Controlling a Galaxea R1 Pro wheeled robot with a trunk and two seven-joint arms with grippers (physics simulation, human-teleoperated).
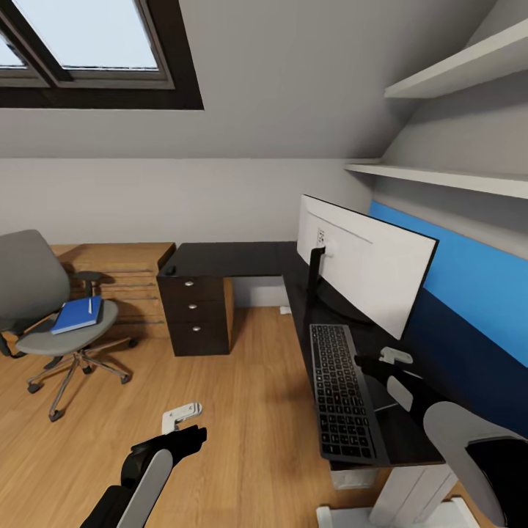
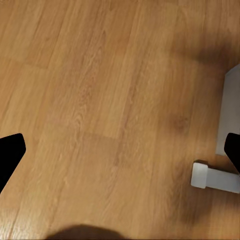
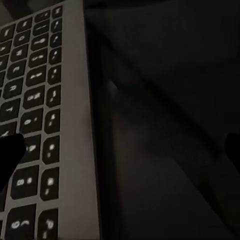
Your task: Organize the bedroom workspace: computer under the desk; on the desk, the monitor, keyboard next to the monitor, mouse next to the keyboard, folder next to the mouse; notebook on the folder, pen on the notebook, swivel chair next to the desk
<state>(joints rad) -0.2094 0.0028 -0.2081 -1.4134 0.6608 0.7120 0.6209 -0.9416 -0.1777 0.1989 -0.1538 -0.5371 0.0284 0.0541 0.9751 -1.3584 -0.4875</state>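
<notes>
The monitor [image 1: 367, 275] stands on the black desk [image 1: 242, 258] with its white back towards me. In front of it lies the keyboard [image 1: 339, 396] [image 3: 35, 115], along the desk's near arm. My right gripper [image 1: 375, 364] [image 3: 120, 150] hovers open just above the desk top, beside the keyboard's right edge. My left gripper [image 1: 192, 430] [image 2: 120, 152] hangs open over the wood floor. At the left, away from the desk, stands the swivel chair [image 1: 33, 286]. The blue folder [image 1: 76, 314] lies on its seat, with a slim white pen [image 1: 91, 305] on top. The notebook is out of view. A small black lump [image 1: 170, 270], possibly the mouse, sits on the desk's far left corner.
A dark three-drawer unit [image 1: 194, 312] holds up the desk's left end, with a light wooden dresser [image 1: 125, 275] behind the chair. White shelves [image 1: 440, 176] hang above the blue wall. A white desk foot [image 2: 215, 178] and a pale box [image 1: 352, 478] sit under the desk's near end.
</notes>
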